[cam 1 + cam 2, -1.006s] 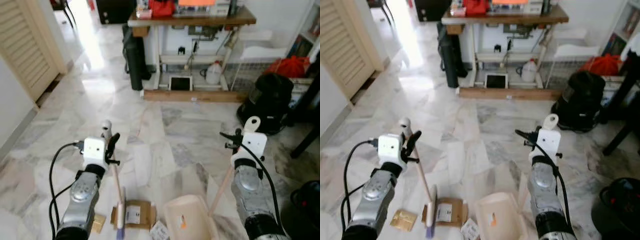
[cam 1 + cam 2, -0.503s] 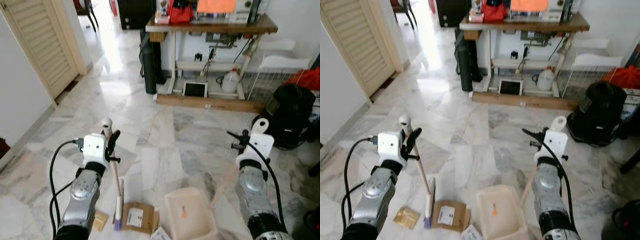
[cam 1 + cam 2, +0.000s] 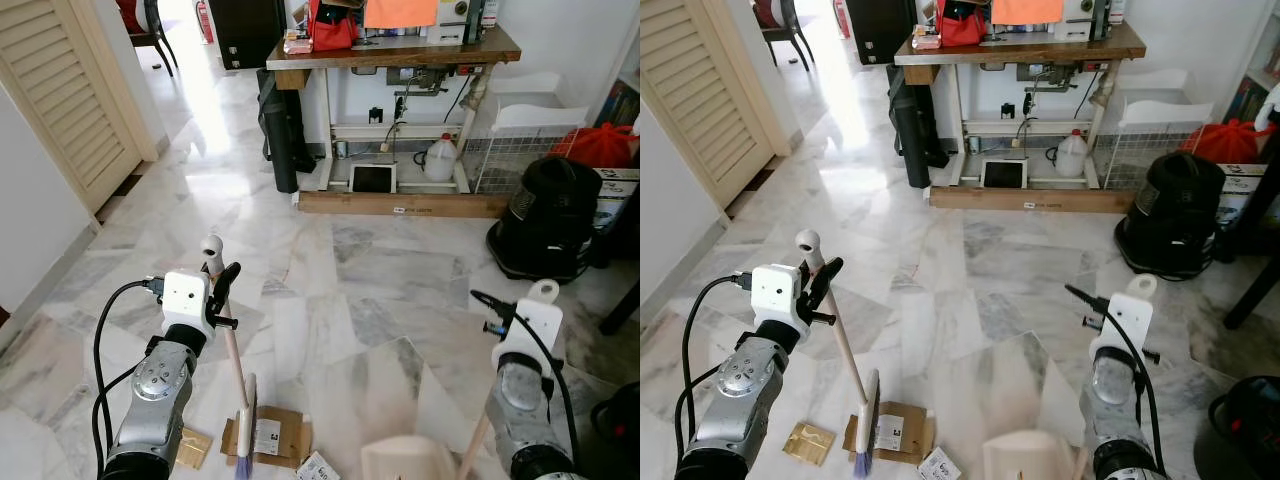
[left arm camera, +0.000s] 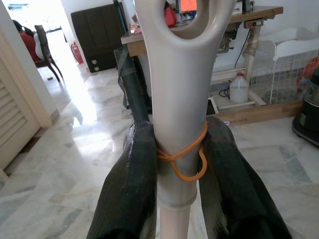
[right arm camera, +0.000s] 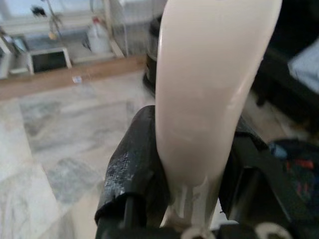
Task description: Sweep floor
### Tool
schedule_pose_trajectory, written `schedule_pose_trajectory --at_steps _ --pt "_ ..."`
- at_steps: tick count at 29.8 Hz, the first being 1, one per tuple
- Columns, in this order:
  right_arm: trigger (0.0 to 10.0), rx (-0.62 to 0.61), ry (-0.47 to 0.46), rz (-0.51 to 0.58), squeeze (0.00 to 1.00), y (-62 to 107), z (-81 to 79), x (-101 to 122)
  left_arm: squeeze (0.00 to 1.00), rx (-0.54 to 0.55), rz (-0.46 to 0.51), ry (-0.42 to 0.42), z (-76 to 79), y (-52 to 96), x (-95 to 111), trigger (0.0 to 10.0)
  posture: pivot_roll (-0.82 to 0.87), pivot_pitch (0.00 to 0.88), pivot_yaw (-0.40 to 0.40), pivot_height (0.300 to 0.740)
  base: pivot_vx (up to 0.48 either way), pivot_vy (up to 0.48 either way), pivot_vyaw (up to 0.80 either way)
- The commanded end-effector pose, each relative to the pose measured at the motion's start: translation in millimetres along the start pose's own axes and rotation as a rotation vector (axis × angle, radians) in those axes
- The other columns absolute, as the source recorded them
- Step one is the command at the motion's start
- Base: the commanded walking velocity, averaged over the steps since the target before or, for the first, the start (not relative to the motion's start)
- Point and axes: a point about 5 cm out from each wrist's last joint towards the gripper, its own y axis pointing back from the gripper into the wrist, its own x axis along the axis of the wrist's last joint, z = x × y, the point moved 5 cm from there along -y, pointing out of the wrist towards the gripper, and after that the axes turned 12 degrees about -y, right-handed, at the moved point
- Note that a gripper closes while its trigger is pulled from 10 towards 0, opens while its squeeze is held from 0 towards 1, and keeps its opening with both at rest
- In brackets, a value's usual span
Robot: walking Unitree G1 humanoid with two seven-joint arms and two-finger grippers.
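Broom [image 3: 848, 372] clamped upright in left hand [image 4: 177, 164], bristles at cardboard scrap [image 3: 890, 432]; dustpan [image 3: 1035, 458] handle clamped in right hand [image 5: 192, 164], set to receive debris

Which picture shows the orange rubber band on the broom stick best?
The left wrist view: the rubber band is large and sharp there, looped around the broom handle between the left end effector's fingers. In both eye views the handle is far too small to show it.

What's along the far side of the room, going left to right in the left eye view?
Louvered door → table → wire rack → black vacuum.
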Motion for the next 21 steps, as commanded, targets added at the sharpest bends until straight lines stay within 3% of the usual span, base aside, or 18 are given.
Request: schedule_pose_trajectory --at_steps 1,7,14,21 --pt "10.0 -0.017 -0.030 0.001 0.00 1.2 -0.3 -1.0 0.00 0.009 0.033 -0.027 -8.6 -0.5 10.1 10.0 0.09 0.000 0.124 0.740 0.000 0.000 0.00" --pt "10.0 -0.028 -0.032 -0.022 0.00 4.1 2.2 -8.7 0.00 0.001 0.026 -0.031 -9.3 2.0 9.5 10.0 0.10 0.000 0.129 0.740 0.000 0.000 0.00" --pt "10.0 -0.023 -0.066 0.066 0.00 -6.9 -4.6 17.7 0.00 -0.009 0.024 -0.034 -9.1 1.5 10.7 10.0 0.10 0.000 0.132 0.740 0.000 0.000 0.00" --pt "10.0 -0.011 -0.069 0.090 0.00 -9.7 -7.9 25.1 0.00 -0.014 0.025 -0.032 -7.8 0.6 11.7 10.0 0.10 0.000 0.131 0.740 0.000 0.000 0.00"
